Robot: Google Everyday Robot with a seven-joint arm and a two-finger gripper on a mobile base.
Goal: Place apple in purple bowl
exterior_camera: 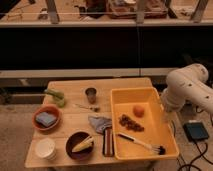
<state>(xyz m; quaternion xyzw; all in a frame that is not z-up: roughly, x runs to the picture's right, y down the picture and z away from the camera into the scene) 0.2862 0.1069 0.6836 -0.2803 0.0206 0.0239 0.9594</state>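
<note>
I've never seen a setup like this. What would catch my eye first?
The big white robot arm looming at the right edge of the table; its hand points down just outside the tray. Next, the bright yellow tray on the table's right side, holding an apple, grapes and a brush. Near the front sits the purple bowl with something yellow in it.

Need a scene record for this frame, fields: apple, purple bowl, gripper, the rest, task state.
apple: in the yellow tray, just above the grapes, not held
purple bowl: front of the table, left of the tray; holds a yellow item
gripper: outside the tray's right rim, apart from the apple
tray also holds: brush
rest on table: orange bowl with sponge, white cup, metal cup, cloth
task state: apple not yet in purple bowl
</note>
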